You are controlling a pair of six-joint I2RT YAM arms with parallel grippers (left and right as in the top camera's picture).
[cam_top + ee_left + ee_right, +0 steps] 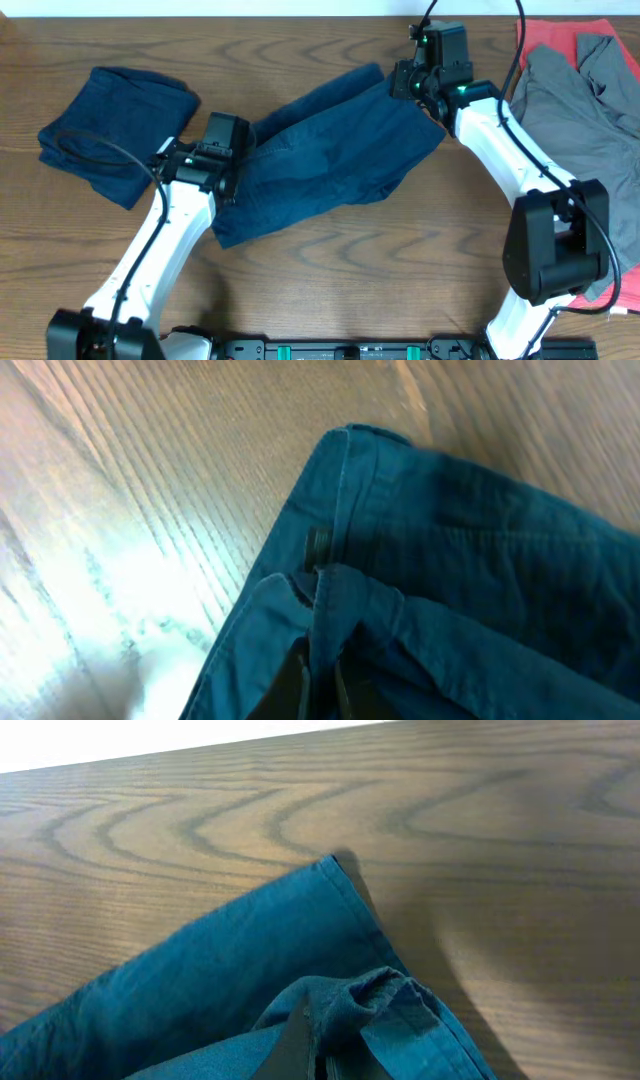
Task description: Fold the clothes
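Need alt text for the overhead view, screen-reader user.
The navy shorts lie spread diagonally across the middle of a wooden table, the left gripper at their lower-left end and the right gripper at their upper-right end. A folded navy garment sits at upper left; a grey T-shirt lies over a red-orange cloth at far right.

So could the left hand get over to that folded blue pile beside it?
Probably yes. The folded pile lies close beside the left hand, with only table between them, and the arm's black cable across the top. But that hand looks pinched on the shorts, so it would have to let go first.
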